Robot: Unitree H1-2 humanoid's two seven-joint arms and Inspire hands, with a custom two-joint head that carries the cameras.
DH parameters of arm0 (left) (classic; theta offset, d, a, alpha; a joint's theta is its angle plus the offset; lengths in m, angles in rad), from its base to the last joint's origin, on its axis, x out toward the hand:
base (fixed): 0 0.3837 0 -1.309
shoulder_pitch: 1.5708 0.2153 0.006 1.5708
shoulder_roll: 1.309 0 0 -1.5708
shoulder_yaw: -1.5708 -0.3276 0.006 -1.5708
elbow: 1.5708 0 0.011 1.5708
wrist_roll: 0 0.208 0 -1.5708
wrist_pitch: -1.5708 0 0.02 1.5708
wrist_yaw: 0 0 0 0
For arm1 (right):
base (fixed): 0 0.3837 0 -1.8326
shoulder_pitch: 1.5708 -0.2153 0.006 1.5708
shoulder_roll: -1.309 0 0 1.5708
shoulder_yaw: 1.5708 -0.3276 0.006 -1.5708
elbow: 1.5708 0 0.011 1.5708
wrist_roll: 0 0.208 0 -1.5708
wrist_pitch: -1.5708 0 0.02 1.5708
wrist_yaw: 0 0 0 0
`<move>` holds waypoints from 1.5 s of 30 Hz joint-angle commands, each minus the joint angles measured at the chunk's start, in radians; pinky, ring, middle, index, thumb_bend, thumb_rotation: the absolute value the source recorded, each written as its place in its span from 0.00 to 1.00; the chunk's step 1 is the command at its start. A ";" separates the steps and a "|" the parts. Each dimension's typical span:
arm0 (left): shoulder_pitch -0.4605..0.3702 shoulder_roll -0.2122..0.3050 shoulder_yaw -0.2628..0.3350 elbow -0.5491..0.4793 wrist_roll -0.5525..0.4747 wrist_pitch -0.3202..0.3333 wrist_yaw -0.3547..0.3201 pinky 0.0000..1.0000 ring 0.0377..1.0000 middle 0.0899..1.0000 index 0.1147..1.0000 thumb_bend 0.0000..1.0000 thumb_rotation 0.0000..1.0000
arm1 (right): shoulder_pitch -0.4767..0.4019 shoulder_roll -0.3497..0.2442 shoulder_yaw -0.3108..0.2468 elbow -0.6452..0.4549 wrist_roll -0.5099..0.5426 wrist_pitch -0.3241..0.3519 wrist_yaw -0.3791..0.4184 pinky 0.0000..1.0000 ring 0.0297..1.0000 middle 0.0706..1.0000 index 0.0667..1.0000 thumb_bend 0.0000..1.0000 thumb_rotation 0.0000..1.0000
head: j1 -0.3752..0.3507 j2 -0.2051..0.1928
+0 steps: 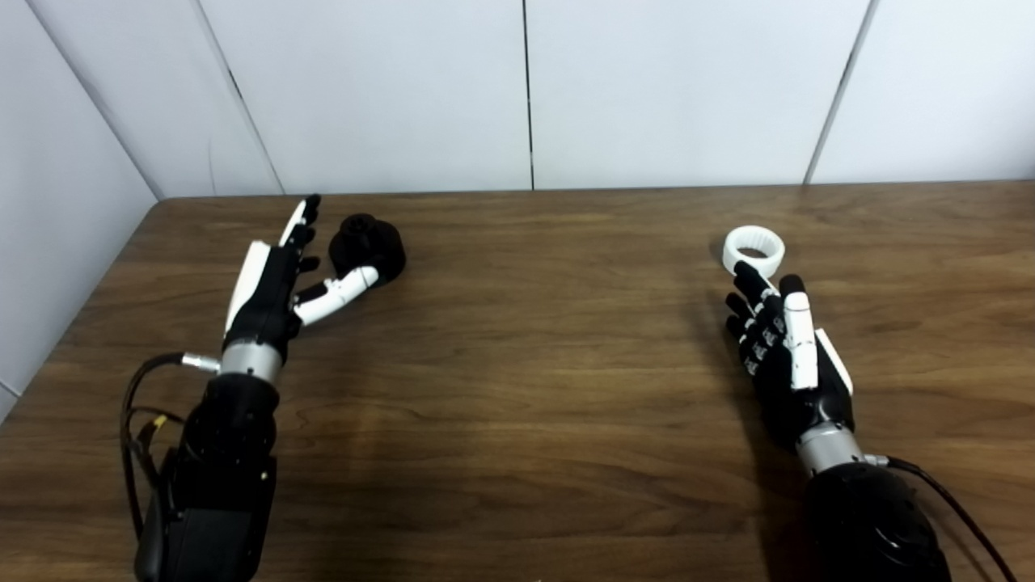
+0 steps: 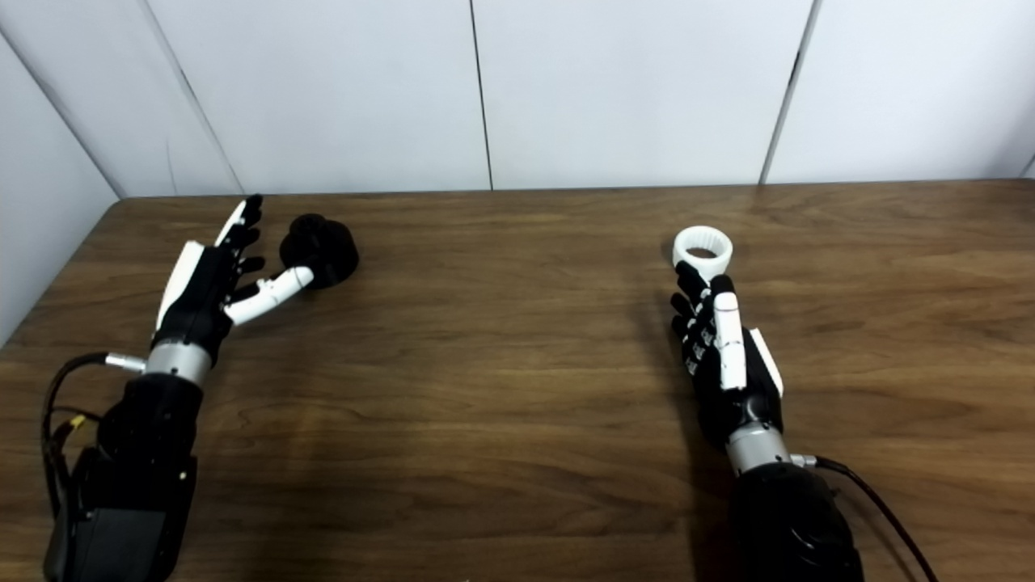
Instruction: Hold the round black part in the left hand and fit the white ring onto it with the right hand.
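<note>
While both arms are stretched forward over the wooden table (image 1: 525, 364), nothing has actually been picked up. The left hand (image 1: 271, 295) is held edge-on with its fingers (image 1: 303, 218) extended toward the back wall and spread apart, thumb (image 1: 340, 291) angled out to the right. The round black part (image 1: 369, 246) is sat on the table just beside that hand, right at the thumb tip; whether the thumb is really touching it can't be told from either view. So that hand is wide open and nothing is gripped.

On the other side, the right hand (image 2: 724, 356) is also kept open and empty, fingers laid out fairly straight and close together, pointed away from the robot. The white ring (image 2: 702, 246) is lying flat on the table right in front of those fingertips, its toothed inner face visible. Contact looks possible but isn't clear.

The ring and the black part are placed well apart, at opposite sides of the table.
</note>
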 commanded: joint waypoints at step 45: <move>-0.308 0.217 -0.138 0.362 0.268 -0.004 -0.344 0.88 1.00 1.00 0.95 0.97 0.51 | -0.004 0.006 0.004 -0.041 -0.021 -0.048 0.002 1.00 0.97 0.96 0.91 0.53 1.00 | -0.028 -0.010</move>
